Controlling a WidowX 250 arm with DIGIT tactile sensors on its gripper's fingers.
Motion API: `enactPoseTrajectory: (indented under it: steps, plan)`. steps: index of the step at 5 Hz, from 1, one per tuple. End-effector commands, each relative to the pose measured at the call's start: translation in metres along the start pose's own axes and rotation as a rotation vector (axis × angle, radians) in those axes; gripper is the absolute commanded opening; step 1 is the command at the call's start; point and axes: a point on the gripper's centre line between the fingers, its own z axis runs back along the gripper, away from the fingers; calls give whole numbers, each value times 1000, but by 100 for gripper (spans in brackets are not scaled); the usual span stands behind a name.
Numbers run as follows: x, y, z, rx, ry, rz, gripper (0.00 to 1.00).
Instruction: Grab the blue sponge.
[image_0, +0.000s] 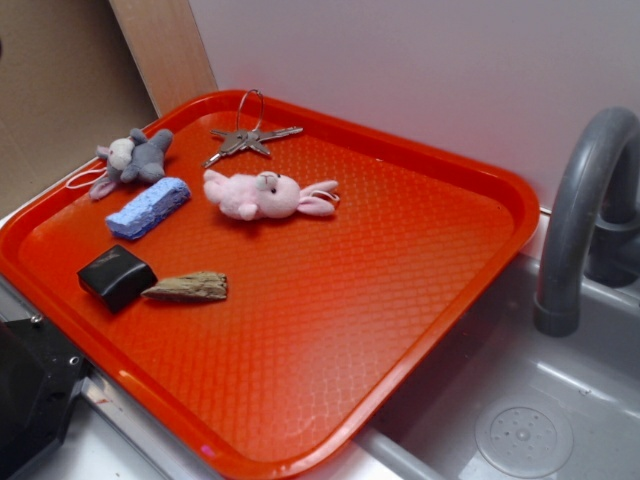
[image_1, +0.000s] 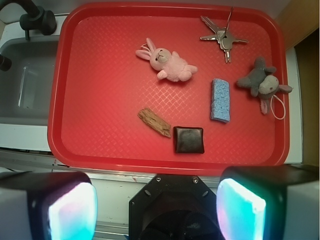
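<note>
Right now my gripper (image_1: 157, 202) hangs high above the near edge of the red plastic tray (image_1: 100, 130), fingers spread wide with nothing between them; the two pads (image_1: 72, 210) frame the bottom of the wrist view.

What I am after, the small light-blue porous sponge bar (image_1: 220, 100), lies flat on the tray's right side in the wrist view, its long axis running near-to-far. Just beyond it to the right sits the grey plush toy (image_1: 262, 82), close but apart. The black rectangular block (image_1: 188, 139) lies nearer to me and a little left, also apart. The pink plush bunny (image_1: 167, 64) and the bunch of metal keys (image_1: 223, 37) are farther off, and a brown wood chip (image_1: 154, 122) lies left of the block.

To do this well, I judge I should shift right and forward until I am centred over the sponge, turn so my fingers close across its narrow width, then descend straight. Coming down off-centre risks nudging the grey toy or its cord loop. Since the sponge looks soft, it should give under a gentle squeeze.
</note>
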Motion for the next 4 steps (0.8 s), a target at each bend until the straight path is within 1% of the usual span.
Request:
enactPoseTrajectory:
  steps: [1, 2, 3, 4]
  plan:
    - [45, 34, -18, 87, -90, 93, 100]
    - [66, 64, -35, 160, -131, 148, 100]
    - [78, 90, -51, 228, -163, 166, 100]
    - [75, 117, -90, 304, -148, 130, 100]
